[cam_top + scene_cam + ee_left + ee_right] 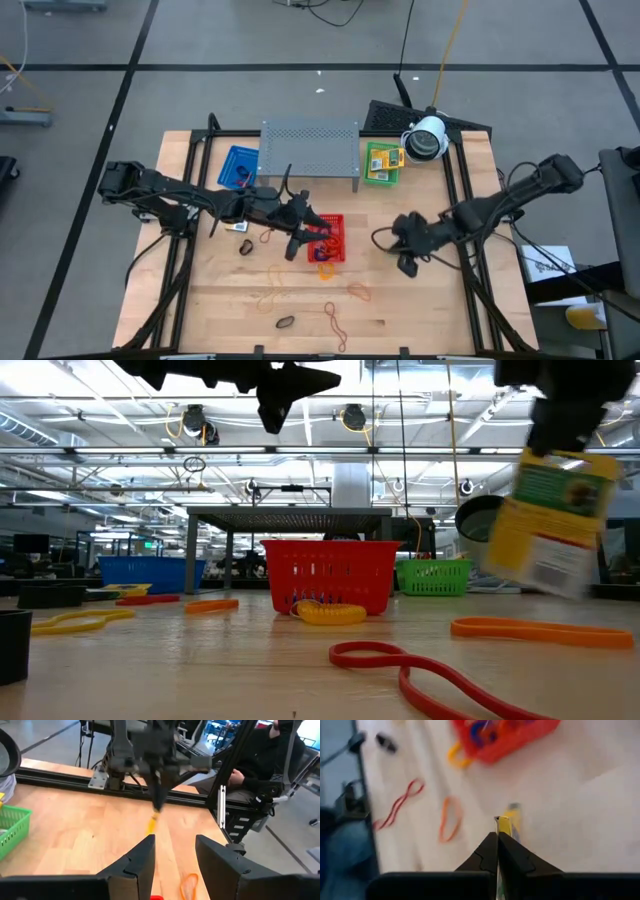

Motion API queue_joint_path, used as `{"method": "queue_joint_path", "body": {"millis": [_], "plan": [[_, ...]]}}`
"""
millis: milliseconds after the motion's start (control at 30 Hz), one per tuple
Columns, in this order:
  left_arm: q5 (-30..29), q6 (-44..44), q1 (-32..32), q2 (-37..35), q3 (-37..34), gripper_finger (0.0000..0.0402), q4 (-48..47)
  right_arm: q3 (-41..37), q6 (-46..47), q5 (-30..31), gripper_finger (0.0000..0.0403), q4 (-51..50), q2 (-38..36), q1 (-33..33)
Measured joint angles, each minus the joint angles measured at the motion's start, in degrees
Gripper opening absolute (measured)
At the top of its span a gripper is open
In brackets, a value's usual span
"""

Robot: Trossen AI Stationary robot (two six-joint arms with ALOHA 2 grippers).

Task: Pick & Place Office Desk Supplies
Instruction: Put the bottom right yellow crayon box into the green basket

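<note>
High view: right gripper (408, 262) hung over bare table right of the red basket (337, 222), fingers clamped on a yellow-and-green packet (551, 525) held clear of the wood. Left gripper (303, 237) hovered above the basket, fingers apart, empty.

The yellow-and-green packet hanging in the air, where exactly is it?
The packet hangs clamped in the right gripper, off the table on its right side, right of the red basket.
</note>
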Motion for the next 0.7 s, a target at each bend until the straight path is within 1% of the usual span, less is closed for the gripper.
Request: {"method": "queue_joint_path", "body": {"millis": [167,333,533,600,700], "plan": [[0.0,-0.1,0.0,0.0,0.0,0.0150,-0.5,7.9,-6.9,7.4,0.0000,-10.6,0.0,-4.7],[0.0,-0.1,0.0,0.0,0.0,0.0150,-0.7,12.3,-15.6,14.5,0.0000,-17.1,0.0,-10.0],[0.0,-0.5,-0.8,0.0,0.0,0.0150,-2.2,12.5,-27.9,20.7,0.0000,-17.9,0.0,-19.5],[0.0,-0.5,-1.2,0.0,0.0,0.0150,-2.3,12.5,-33.1,21.9,0.0000,-16.8,0.1,-23.4],[0.0,-0.5,-1.9,0.0,0.0,0.0150,-2.0,12.5,-40.0,21.9,0.0000,-13.4,0.1,-29.5]]}}
